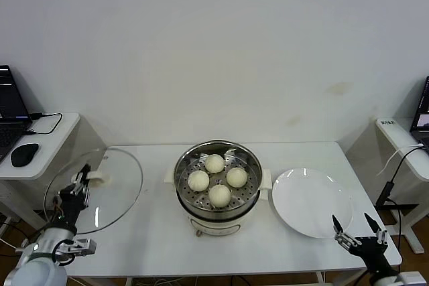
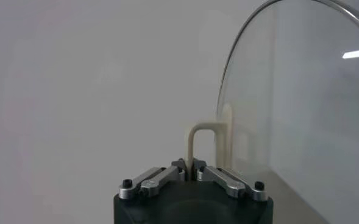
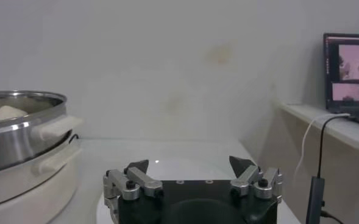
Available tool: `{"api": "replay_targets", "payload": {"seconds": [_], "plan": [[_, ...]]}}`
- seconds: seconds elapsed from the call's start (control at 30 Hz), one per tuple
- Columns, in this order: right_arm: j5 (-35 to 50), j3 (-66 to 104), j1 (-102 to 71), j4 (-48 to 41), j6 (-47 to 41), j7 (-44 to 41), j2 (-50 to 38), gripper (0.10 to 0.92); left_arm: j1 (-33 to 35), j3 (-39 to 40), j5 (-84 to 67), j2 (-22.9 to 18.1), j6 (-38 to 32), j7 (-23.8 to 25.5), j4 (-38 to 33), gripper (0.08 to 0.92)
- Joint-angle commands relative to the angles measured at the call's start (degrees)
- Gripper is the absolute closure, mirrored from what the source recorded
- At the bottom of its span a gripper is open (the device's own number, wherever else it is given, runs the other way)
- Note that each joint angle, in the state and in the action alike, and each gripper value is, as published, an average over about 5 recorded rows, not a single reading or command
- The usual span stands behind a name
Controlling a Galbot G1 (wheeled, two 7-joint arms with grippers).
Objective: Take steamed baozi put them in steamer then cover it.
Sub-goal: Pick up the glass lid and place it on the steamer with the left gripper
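Four steamed baozi (image 1: 216, 179) lie on the perforated tray inside the steamer (image 1: 182, 173), which stands open at the table's middle. My left gripper (image 1: 82, 181) is shut on the cream-white bar handle (image 2: 202, 140) of the cover (image 1: 117, 192), the clear glass lid, and holds it tilted over the table's left end, well left of the steamer. The lid's glass also shows in the left wrist view (image 2: 301, 97). My right gripper (image 1: 356, 226) is open and empty at the table's front right corner; the right wrist view shows it (image 3: 190, 165) over the plate, with the steamer (image 3: 21, 146) off to one side.
A flat white plate (image 1: 312, 202) lies right of the steamer, bare. Side desks with laptops stand at both ends, with a mouse (image 1: 24, 155) on the left one and a cable (image 1: 402, 159) hanging at the right.
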Motion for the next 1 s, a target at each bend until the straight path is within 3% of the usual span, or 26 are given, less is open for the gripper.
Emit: {"api": "replay_targets", "payload": {"seconds": [0.03, 0.17, 0.33, 0.57, 1.0], "plan": [[-6.02, -2.92, -0.48, 0.15, 2.28, 1.43, 0.39, 0.203, -2.94, 10.29, -6.61, 7.98, 11.25, 4.78, -14.62, 0.867], [-9.75, -4.02, -0.34, -0.21, 3.21, 2.41, 1.41, 0.203, -9.66, 18.38, -5.01, 9.36, 14.21, 5.12, -12.32, 0.867], [-14.85, -5.05, -0.05, -0.64, 4.35, 3.59, 2.87, 0.203, -18.2, 28.24, 0.44, 6.74, 17.46, 7.91, -9.44, 0.867], [-19.17, -6.47, 0.32, -0.7, 5.07, 5.29, 4.25, 0.203, -25.67, 37.42, 14.07, -2.82, 21.04, 13.77, -3.77, 0.867], [-21.56, -6.74, 0.66, -1.29, 5.44, 5.5, 4.71, 0.203, -34.49, 44.89, 26.69, -16.44, 23.71, 22.26, 5.08, 0.867]]}}
